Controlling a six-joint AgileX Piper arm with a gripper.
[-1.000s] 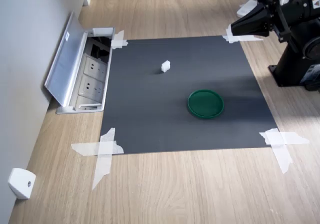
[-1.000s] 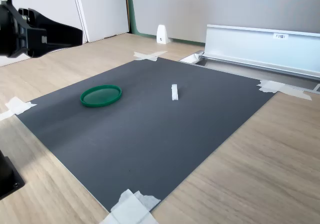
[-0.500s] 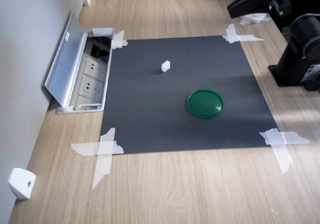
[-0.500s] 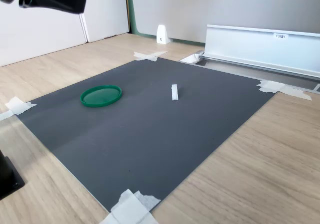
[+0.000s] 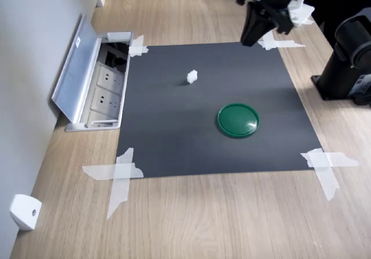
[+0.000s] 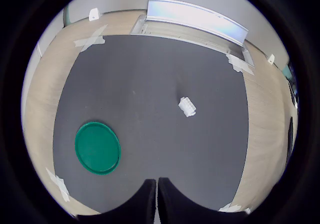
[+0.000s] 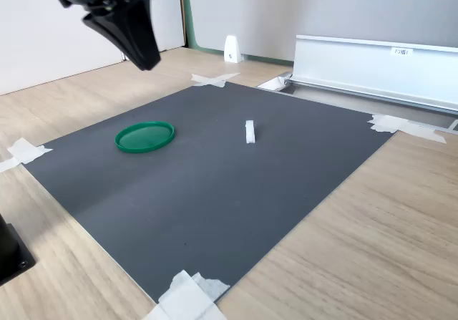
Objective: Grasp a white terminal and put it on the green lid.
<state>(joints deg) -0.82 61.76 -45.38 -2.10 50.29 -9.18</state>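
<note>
The white terminal [image 5: 192, 76] stands alone on the dark mat [image 5: 174, 137], in the half nearer the open socket box; it also shows as the terminal [image 7: 250, 131] and the terminal [image 6: 187, 106]. The green lid [image 5: 238, 120] lies flat on the mat, apart from the terminal, and appears as the lid [image 7: 144, 136] and the lid [image 6: 97, 147]. My gripper [image 5: 250, 39] hangs high above the mat's far edge, pointing down, well away from both things. In the wrist view the gripper [image 6: 157, 186] has its fingers pressed together with nothing between them. The second exterior view has the gripper [image 7: 148, 62] above and in front of the lid.
An open metal socket box [image 5: 95, 82] with its raised flap [image 7: 379, 62] borders the mat. White tape strips [image 5: 119, 175] hold the mat's corners. A white wedge piece [image 5: 24, 211] sits by the wall. The arm's black base [image 5: 348, 68] stands at the first exterior view's right.
The arm has swung in from the first exterior view's right toward the mat's far edge, and the gripper has turned from level to pointing down. Terminal and lid have not moved.
</note>
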